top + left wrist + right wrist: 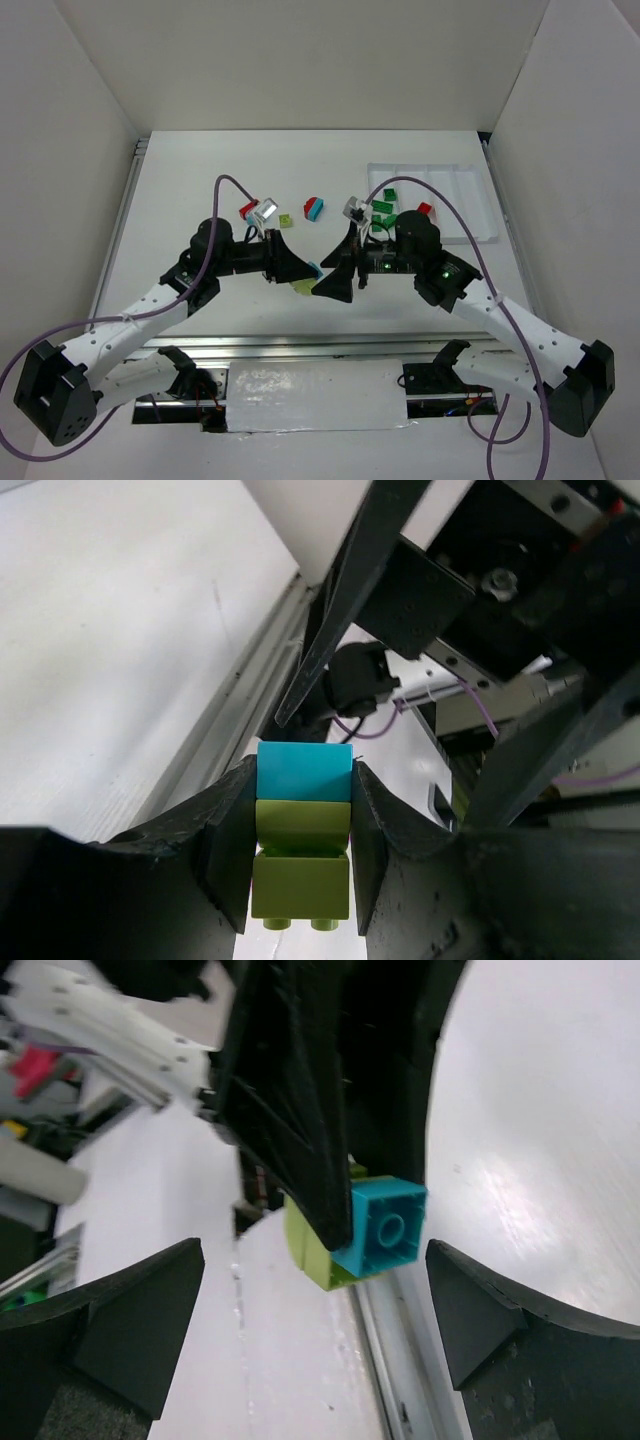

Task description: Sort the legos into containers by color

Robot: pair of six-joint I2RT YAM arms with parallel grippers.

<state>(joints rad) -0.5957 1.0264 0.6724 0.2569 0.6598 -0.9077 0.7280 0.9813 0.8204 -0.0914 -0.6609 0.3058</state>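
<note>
two arms meeting tip to tip above the near middle of the white desk (pixel 200 170). each arm rises from its base at a near corner, bends at a raised elbow and turns its wrist inward, so that the two hands face each other roughly level.

the left hand (pixel 300 274) is clenched on a stacked pair of small plastic bricks, one teal-blue and one yellow-green (pixel 302 825); its dark fingers (pixel 232 840) press both sides of the yellow-green brick, and the teal-blue end juts toward the other arm. the pair hangs above the desk, well apart from the tray.

the right hand (pixel 312 1260) is released, its fingers (pixel 135 1320) spread wide to either side of the teal-blue end, touching nothing.

the white rectangular plastic tray with long narrow compartments (pixel 470 170) lies at the far right; dark green bricks (pixel 384 208) and a red brick (pixel 425 208) show at its left part. a second red brick (pixel 248 210), a yellow-green brick (pixel 287 220) and a red-and-teal pair (pixel 315 208) lie on the desk beyond the hands.
</note>
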